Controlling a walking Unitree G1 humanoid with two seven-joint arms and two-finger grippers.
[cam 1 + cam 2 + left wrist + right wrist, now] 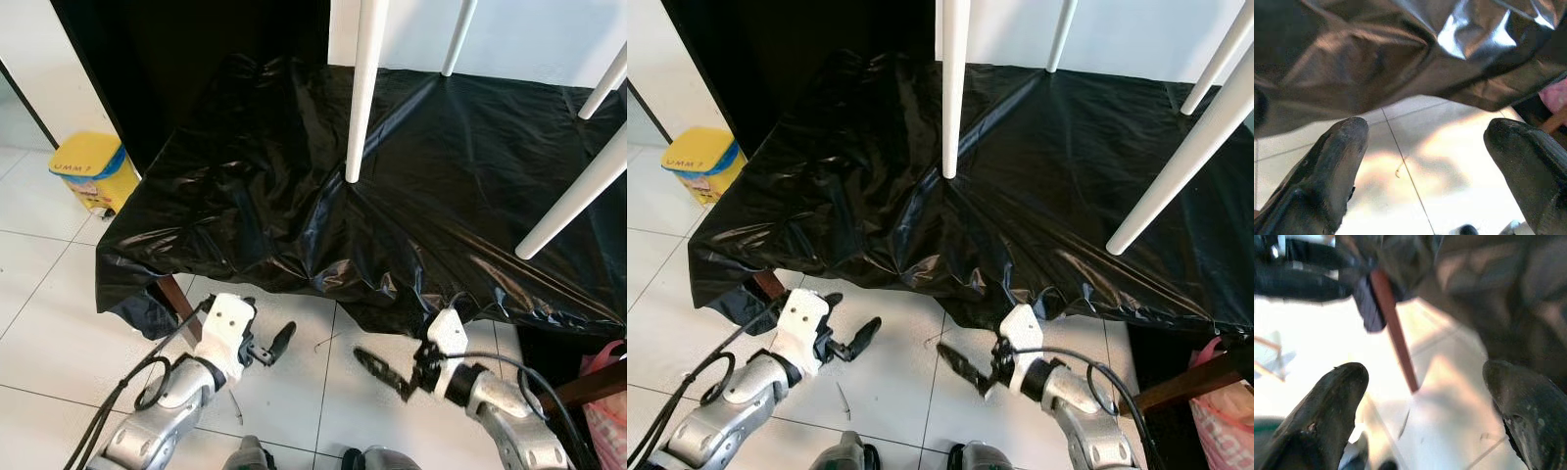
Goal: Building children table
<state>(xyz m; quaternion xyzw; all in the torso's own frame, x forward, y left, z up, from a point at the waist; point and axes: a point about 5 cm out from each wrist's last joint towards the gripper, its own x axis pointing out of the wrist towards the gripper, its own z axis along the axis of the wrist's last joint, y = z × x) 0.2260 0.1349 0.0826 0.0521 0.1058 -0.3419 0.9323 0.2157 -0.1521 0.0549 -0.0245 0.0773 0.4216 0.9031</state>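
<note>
Several white tapered table legs (pixel 362 88) come down from above and rest with their tips on a crumpled black plastic sheet (pixel 294 206) that covers a low table. One tip (pixel 530 249) stands near the sheet's right front. Both my grippers hang low over the tiled floor, in front of the sheet's front edge. My left gripper (pixel 279 343) is open and empty, its fingers (pixel 1332 161) spread beneath the sheet's hem. My right gripper (pixel 380 372) is open too, with nothing between its fingers (pixel 1327 406).
A yellow bin (pixel 93 171) stands on the floor at the left. A brown wooden leg (pixel 176 294) of the covered table shows under the sheet's left corner. A pink bag (pixel 607 392) sits at the right edge. White floor tiles (pixel 313 392) lie between my grippers.
</note>
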